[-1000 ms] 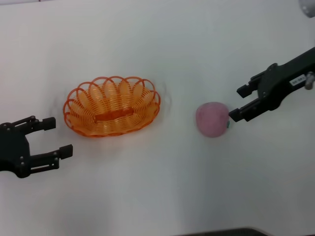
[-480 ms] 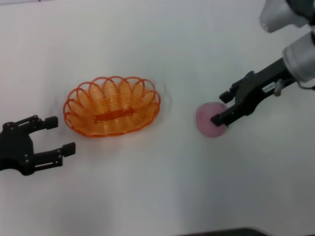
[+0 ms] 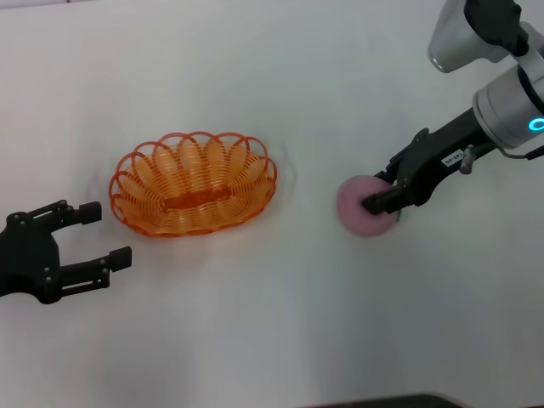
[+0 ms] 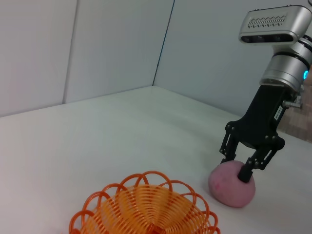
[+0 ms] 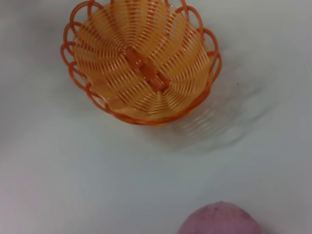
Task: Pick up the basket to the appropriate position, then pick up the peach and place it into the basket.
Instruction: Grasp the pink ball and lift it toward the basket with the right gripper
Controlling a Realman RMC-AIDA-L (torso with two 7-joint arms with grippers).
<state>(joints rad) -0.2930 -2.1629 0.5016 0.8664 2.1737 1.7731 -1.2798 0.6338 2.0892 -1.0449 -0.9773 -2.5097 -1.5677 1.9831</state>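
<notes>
The orange wire basket (image 3: pixel 194 183) sits on the white table left of centre; it also shows in the left wrist view (image 4: pixel 146 209) and the right wrist view (image 5: pixel 141 58). The pink peach (image 3: pixel 357 208) rests on the table to the basket's right, and shows in the left wrist view (image 4: pixel 233 187) and the right wrist view (image 5: pixel 219 220). My right gripper (image 3: pixel 384 185) is open and lowered onto the peach, its fingers straddling the peach's upper right part; the left wrist view shows the same (image 4: pixel 235 166). My left gripper (image 3: pixel 95 233) is open and empty, just left of the basket.
The white table (image 3: pixel 255 323) carries only the basket and the peach. Pale walls stand behind the table in the left wrist view (image 4: pixel 112 44). A dark edge runs along the table's front (image 3: pixel 382 401).
My right gripper has moved left and down from beside the peach until its fingers straddle it. The peach and basket have not moved. The left gripper shifted only slightly.
</notes>
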